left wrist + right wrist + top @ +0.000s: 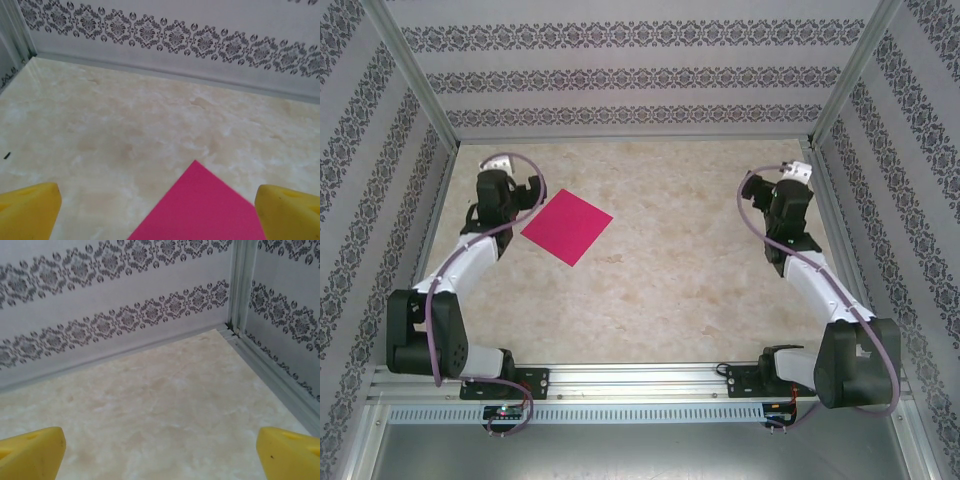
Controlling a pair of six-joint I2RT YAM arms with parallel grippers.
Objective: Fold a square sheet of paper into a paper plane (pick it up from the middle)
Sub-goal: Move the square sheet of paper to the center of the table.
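Top external: the square sheet of paper [566, 227] is seen whole, just beside the left gripper [528, 192] and well apart from the right gripper [798, 172]; by the left wrist one corner is caught. Both grippers are spread wide, empty.

no readable text, labels, brands or numbers in any view; square sheet of paper [566, 227] is plain, walls [620, 75] carry only an ornamental damask print, bench [660, 290] unmarked
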